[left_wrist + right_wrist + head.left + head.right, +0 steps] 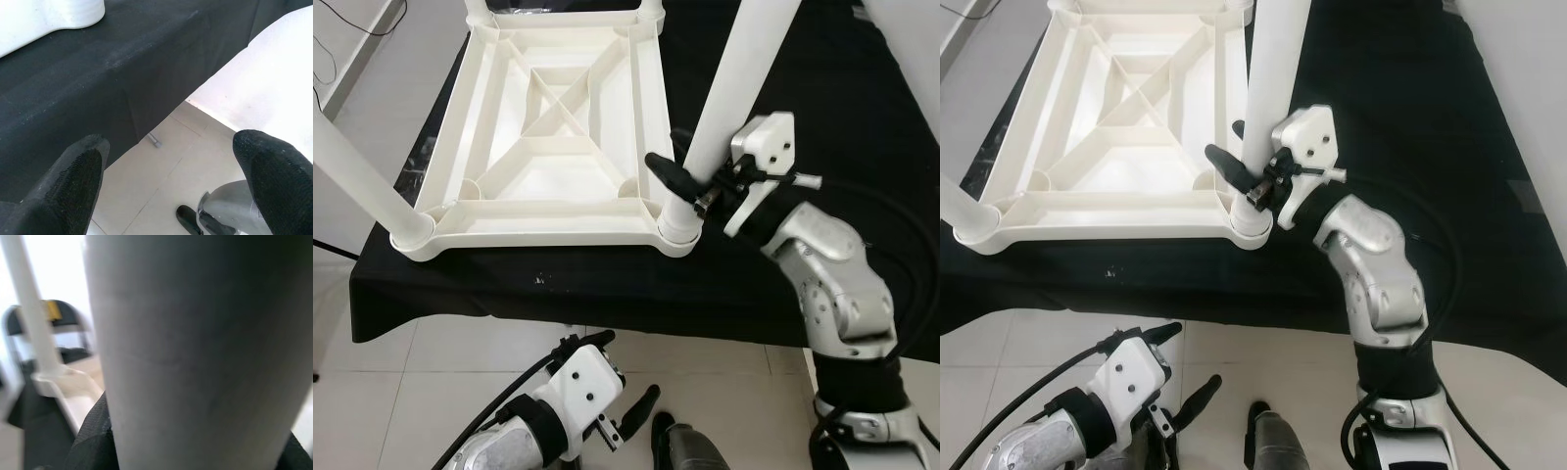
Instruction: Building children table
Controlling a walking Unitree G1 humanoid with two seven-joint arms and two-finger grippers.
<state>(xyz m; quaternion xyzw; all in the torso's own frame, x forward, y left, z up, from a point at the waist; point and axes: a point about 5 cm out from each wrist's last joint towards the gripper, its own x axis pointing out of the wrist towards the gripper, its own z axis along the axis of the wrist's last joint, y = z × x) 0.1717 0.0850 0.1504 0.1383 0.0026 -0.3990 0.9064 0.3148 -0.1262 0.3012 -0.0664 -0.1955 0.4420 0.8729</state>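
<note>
Upturned tabletop point(548, 147) on cloth-covered table point(607, 284)

Pale tiled floor point(440, 382), black-draped table point(607, 284)

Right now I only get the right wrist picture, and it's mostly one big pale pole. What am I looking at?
Observer: That is a table leg. Its lower end sits at the near right corner of a white tabletop lying upside down.
Operator: Is the robot holding it?
Observer: Yes, the right gripper is closed around the leg just above that corner.
Operator: What is the tabletop lying on?
Observer: A black cloth that hangs over the front edge, with pale floor tiles below.
Operator: And the other arm?
Observer: The left gripper is low, in front of the cloth's edge, with its fingers open and nothing between them.
</note>
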